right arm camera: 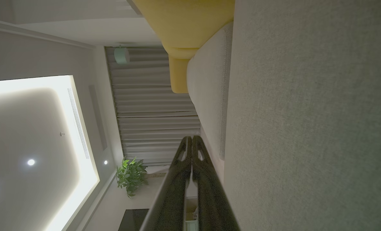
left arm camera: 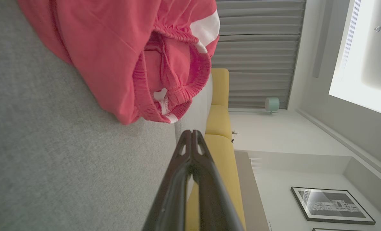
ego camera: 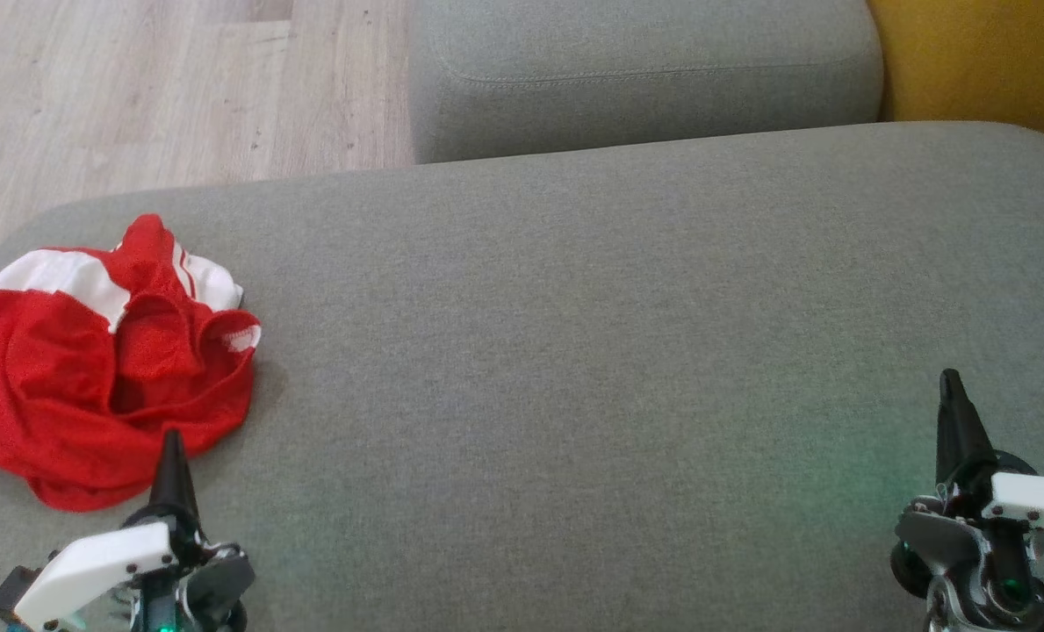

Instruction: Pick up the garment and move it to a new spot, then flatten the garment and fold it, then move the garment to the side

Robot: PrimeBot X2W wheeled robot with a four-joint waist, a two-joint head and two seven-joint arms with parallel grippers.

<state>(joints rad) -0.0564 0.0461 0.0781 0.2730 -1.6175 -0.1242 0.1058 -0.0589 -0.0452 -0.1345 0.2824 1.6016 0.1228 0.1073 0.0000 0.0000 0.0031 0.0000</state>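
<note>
**One red garment, two clenched claws**

One garment [ego camera: 91, 369] on the scene, red with white bands, and it lies crumpled in a heap at the far left of the big grey cushion [ego camera: 574, 351], close to that cushion's left edge. Two claws are in the head view, one at each lower corner.

The left claw [ego camera: 170, 439] points up with its two dark fingers pressed together, gripping nothing. Its tip sits right at the near edge of the heap. From the left wrist view the garment [left arm camera: 113, 48] bunches just ahead and to one side of the clenched claw [left arm camera: 192, 133], its ribbed waistband curling nearest, with a sliver of grey fabric between them.

The right claw [ego camera: 950, 382] is well apart from the garment, across the whole bare width of the cushion. Its fingers are also pinched together and empty, confirmed in the right wrist view [right arm camera: 192, 138].

Two grey cushions in all: the second one [ego camera: 644, 70] lies beyond the first, with yellow upholstery [ego camera: 978, 61] at its right and pale wood floor [ego camera: 135, 88] at its left.
</note>
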